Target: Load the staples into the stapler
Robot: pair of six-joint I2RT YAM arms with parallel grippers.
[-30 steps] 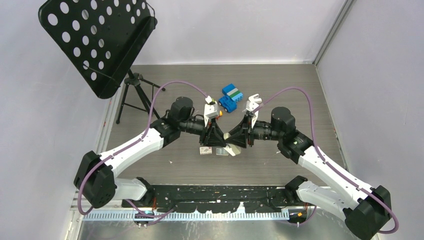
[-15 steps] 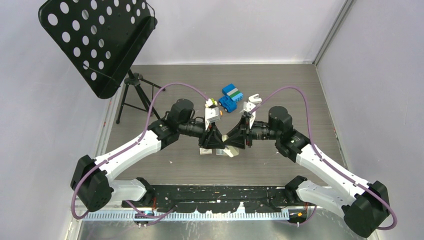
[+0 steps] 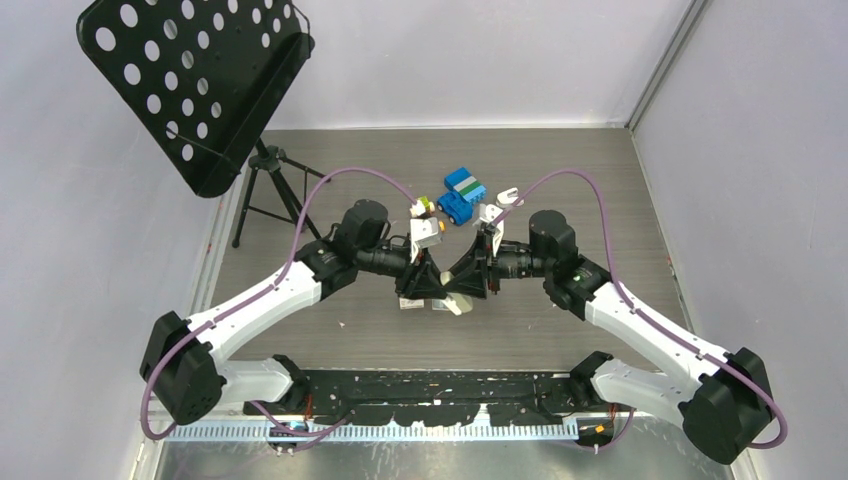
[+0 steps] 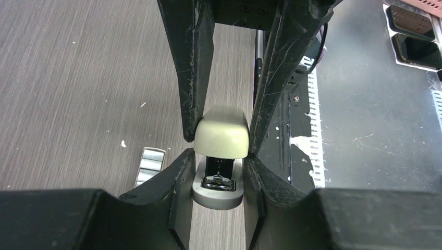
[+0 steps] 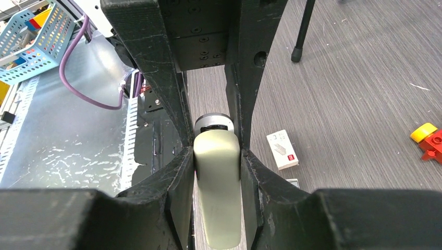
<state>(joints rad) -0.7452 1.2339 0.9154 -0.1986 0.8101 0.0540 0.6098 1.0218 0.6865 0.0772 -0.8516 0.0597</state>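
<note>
The stapler (image 4: 221,134), with a beige top and a grey base, hangs well above the table between both grippers. In the left wrist view my left gripper (image 4: 219,169) is shut on its grey base, and the right gripper's fingers (image 4: 190,78) reach in from above onto the beige top. In the right wrist view my right gripper (image 5: 218,156) is shut on the stapler's beige top (image 5: 219,198). From above, the two grippers meet at the stapler (image 3: 456,305). The staples (image 4: 149,165), a silvery strip, lie flat on the table just left of the stapler.
A small white box with a red mark (image 5: 282,149) lies beside the staples. Blue toy blocks (image 3: 460,195), a white claw piece (image 3: 507,195) and a red and yellow block (image 5: 427,138) sit farther back. A black music stand (image 3: 195,85) on a tripod stands at the back left.
Both arms have shifted a little to the left with the stapler still held between them. The right wrist has moved closer to the left one.
</note>
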